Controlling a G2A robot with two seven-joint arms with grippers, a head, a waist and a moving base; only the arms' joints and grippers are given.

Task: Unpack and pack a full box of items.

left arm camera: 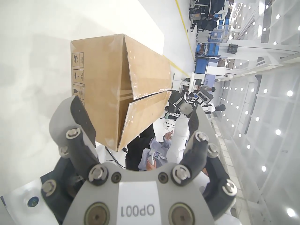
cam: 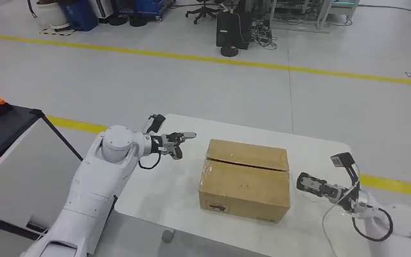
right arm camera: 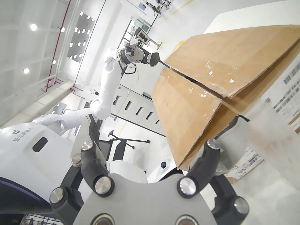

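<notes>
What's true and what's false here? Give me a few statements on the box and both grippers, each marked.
1. The box stands on the table with its top flaps folded down. True.
2. The left gripper is clamped on a flap. False: it is open and apart from the box.
3. The two grippers are at opposite ends of the box. True.
4. The right gripper holds an item. False: it is open with nothing in it.
</notes>
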